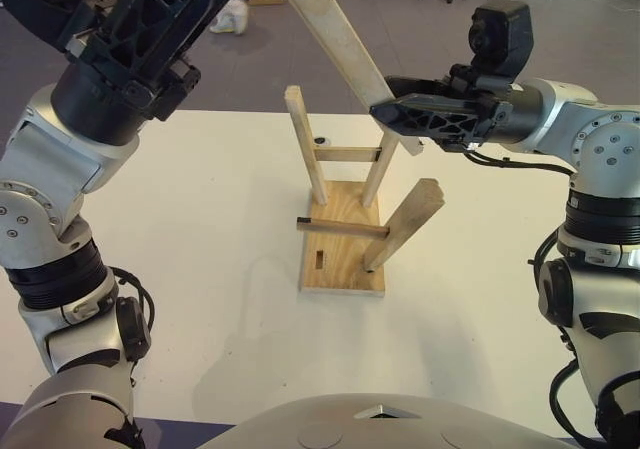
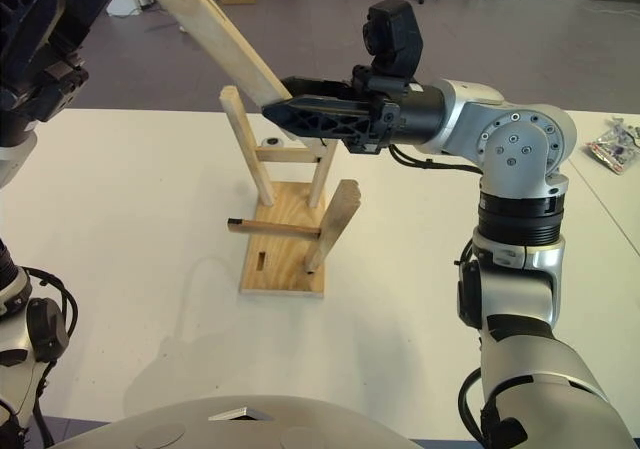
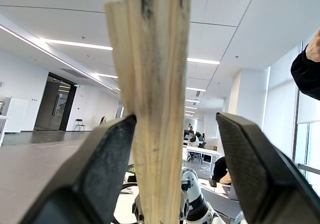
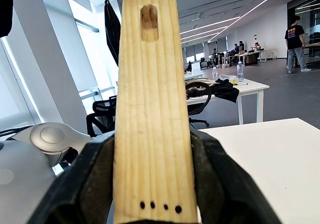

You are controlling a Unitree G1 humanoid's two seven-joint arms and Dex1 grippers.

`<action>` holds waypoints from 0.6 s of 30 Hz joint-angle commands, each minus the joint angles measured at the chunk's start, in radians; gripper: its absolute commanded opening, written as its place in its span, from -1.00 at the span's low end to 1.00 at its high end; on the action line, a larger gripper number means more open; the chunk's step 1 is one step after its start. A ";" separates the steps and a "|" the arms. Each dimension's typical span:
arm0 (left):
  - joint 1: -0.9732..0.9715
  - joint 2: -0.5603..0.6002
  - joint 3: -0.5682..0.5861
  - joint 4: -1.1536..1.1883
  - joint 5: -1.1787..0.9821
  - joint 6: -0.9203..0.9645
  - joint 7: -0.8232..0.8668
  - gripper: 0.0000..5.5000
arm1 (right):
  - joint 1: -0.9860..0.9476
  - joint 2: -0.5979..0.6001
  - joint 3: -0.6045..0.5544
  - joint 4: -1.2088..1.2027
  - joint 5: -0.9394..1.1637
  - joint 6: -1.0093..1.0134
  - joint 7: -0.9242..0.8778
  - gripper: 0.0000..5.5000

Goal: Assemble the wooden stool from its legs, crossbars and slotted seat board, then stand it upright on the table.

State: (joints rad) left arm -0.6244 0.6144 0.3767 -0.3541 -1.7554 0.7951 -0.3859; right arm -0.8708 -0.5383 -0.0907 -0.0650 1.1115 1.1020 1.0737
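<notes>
The slotted seat board (image 1: 345, 264) lies flat on the white table. Two legs (image 1: 305, 144) stand in it, joined by a pale crossbar (image 1: 348, 154). A third leg (image 1: 405, 224) leans tilted at the board's right side, with a dark-tipped wooden crossbar (image 1: 342, 227) sticking out from it. A fourth leg (image 1: 335, 34) slants in the air above them. My right gripper (image 1: 385, 109) is shut on its lower end, both fingers pressed to the wood (image 4: 150, 109). The upper end sits inside my open left gripper (image 3: 176, 116), touching one finger (image 3: 107, 154), with a gap to the other.
The table (image 1: 200, 269) has bare room to the left, right and front of the board. Small loose items (image 2: 612, 144) lie on a neighbouring table at the far right. Open floor with office chairs lies beyond the far edge.
</notes>
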 commanded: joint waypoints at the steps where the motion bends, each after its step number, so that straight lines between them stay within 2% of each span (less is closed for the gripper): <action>1: 0.013 0.003 -0.034 -0.017 0.053 -0.006 0.001 0.08 | -0.024 -0.003 0.010 -0.027 -0.001 -0.006 0.016 -0.25; 7: 0.044 -0.012 -0.070 -0.047 0.098 -0.015 0.006 0.08 | -0.025 -0.012 0.016 -0.034 -0.007 -0.007 0.027 -0.25; 16: 0.044 -0.005 -0.059 -0.047 0.082 -0.029 0.010 0.08 | -0.007 -0.109 0.117 -0.025 -0.135 -0.057 0.176 -0.25; 18: 0.052 -0.005 -0.052 -0.042 0.064 -0.028 0.008 -0.02 | -0.015 -0.108 0.115 -0.011 -0.148 -0.065 0.188 -0.25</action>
State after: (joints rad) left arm -0.5902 0.6025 0.3160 -0.3983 -1.6790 0.7719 -0.3806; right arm -0.8649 -0.6340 0.0229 -0.0871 0.9734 1.0526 1.2456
